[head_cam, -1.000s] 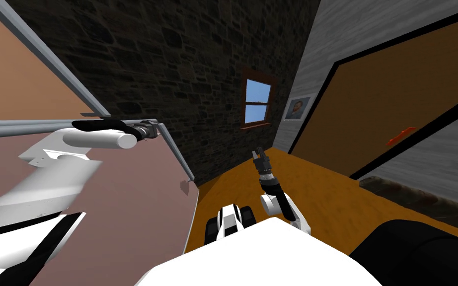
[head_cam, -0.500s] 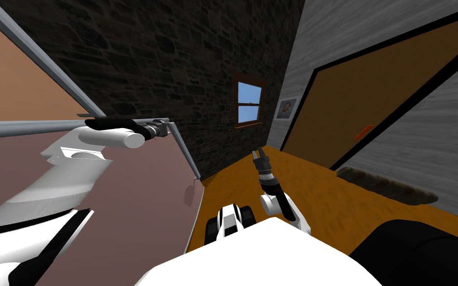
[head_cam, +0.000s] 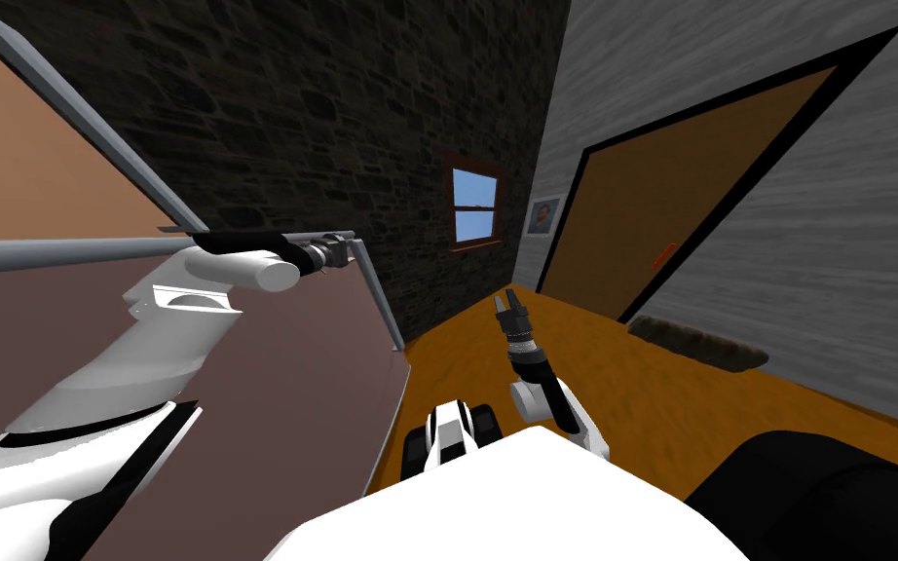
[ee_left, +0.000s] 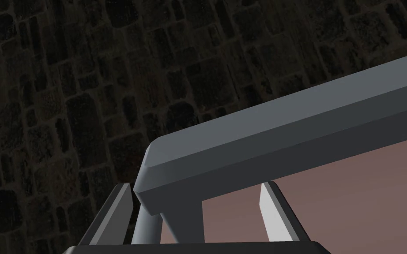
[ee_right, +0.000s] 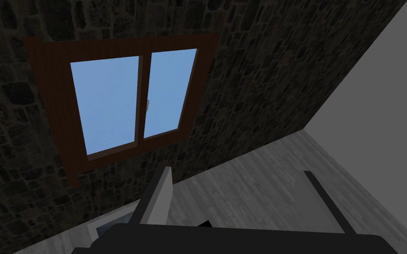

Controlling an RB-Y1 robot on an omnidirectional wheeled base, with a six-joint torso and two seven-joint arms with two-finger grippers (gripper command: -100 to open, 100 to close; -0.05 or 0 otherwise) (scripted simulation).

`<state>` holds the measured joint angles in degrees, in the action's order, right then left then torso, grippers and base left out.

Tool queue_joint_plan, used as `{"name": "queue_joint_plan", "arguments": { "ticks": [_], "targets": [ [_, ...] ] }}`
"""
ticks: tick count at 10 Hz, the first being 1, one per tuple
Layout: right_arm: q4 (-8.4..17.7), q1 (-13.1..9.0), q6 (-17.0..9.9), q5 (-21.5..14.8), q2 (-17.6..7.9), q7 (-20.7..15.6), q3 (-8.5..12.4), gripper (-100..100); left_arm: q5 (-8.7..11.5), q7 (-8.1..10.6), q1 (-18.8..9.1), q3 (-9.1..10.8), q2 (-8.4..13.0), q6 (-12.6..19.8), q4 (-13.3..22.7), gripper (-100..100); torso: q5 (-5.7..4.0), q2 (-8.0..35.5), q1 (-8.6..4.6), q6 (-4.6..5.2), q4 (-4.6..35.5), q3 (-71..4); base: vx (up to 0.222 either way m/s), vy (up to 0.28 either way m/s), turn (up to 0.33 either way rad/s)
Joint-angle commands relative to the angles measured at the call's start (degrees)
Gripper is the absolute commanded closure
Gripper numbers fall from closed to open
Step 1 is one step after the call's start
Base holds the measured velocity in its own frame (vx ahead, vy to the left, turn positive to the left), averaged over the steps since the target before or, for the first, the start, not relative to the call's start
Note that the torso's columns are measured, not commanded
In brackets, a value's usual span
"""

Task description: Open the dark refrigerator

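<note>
The left gripper (head_cam: 338,252) was at the right-hand end of the grey handle (head_cam: 67,251) on the refrigerator door (head_cam: 281,390), which was drawn as a mauve-brown panel at the near left of the head view. Its 2 fingers (ee_left: 112,220) stood wide apart, about their full spread, and straddled the corner of the handle. The short post that joins the bar to the door rose between them. 1 finger lay against that corner. The other stood clear of the post, with door panel showing in the gap. The fingers were therefore hooked around the handle rather than clamped on it.

The handle's long axis ran from the gripper away to the left across the head view, close over the door face. The fingers crossed it at its very end. As I judge it, the coming pull had to go away from the panel and toward the robot, and the post would bear on the finger behind it. With so loose a hold so near the corner, the fingers could slide off the end.

The right gripper (head_cam: 508,304) hung well apart to the right over the orange floor (head_cam: 632,390), fingers spread and empty. The left arm was plainly the nearer.

No brand, label or writing could be read on the door or handle.
</note>
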<state>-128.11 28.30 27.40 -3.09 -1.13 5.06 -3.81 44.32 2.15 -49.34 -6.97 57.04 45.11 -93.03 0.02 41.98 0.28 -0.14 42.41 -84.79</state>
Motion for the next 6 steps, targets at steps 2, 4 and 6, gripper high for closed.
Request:
{"name": "queue_joint_plan", "arguments": {
  "ticks": [2, 4, 6],
  "targets": [
    [0.00, -0.01, 0.00, 0.00, 0.00, 0.00, 0.00, 0, 2.87, 0.35, -0.20, -1.02, -0.64, 0.23, -4.55, 100, 0.01, 0.32, -0.20, 0.19, -0.13, 0.20, -0.141, -0.033, -0.061],
    [0.00, -0.01, 0.00, 0.00, 0.00, 0.00, 0.00, 0, 4.78, 0.58, -0.34, -1.70, -1.07, 0.38, -7.59, 100, 0.01, 0.27, 0.04, 0.27, -0.10, 0.10, -0.145, -0.020, -0.056],
    [0.00, 0.00, 0.00, 0.00, 0.00, 0.00, 0.00, 0, 5.73, 0.69, -0.41, -2.04, -1.28, 0.46, -9.10, 100, 0.05, 0.16, 0.24, 0.17, -0.05, 0.01, -0.100, -0.034, -0.033]
  ]
}}
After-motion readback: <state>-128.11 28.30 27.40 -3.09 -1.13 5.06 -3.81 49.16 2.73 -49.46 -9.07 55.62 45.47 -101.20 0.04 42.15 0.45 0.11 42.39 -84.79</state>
